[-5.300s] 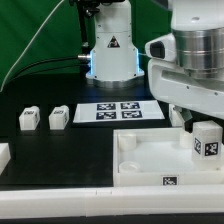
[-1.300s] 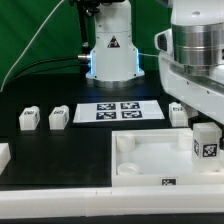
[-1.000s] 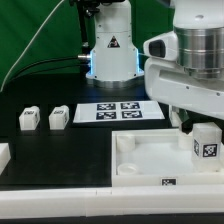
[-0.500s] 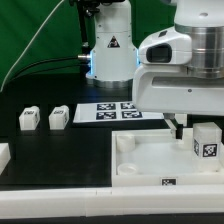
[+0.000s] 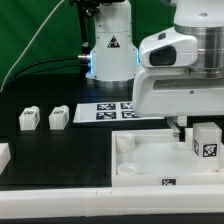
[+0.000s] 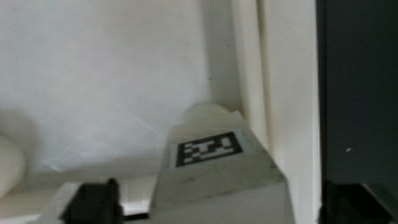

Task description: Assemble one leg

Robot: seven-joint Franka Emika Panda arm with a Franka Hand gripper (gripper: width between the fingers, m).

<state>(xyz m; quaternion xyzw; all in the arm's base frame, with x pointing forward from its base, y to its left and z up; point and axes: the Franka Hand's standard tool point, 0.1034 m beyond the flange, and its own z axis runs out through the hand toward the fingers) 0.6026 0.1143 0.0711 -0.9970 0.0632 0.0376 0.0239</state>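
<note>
The leg (image 5: 205,140), a small white block with a black-and-white tag, stands upright in the tray's (image 5: 150,165) corner at the exterior view's right. My gripper (image 5: 184,128) hangs just above and beside it, with one dark finger showing under the big white hand. In the wrist view the leg (image 6: 217,150) lies between my two dark fingers (image 6: 98,203), with a gap on each side. The gripper (image 6: 226,208) is open and holds nothing. The tray floor (image 6: 107,80) and its wall fill most of that view.
Two more small white tagged blocks (image 5: 29,119) (image 5: 59,116) stand on the black table at the exterior view's left. The marker board (image 5: 112,111) lies behind the tray. Another white part (image 5: 3,154) shows at the left edge. The robot base (image 5: 110,50) stands at the back.
My hand has turned and shifted toward the exterior view's left, keeping its height over the tray corner. The leg has stayed where it was.
</note>
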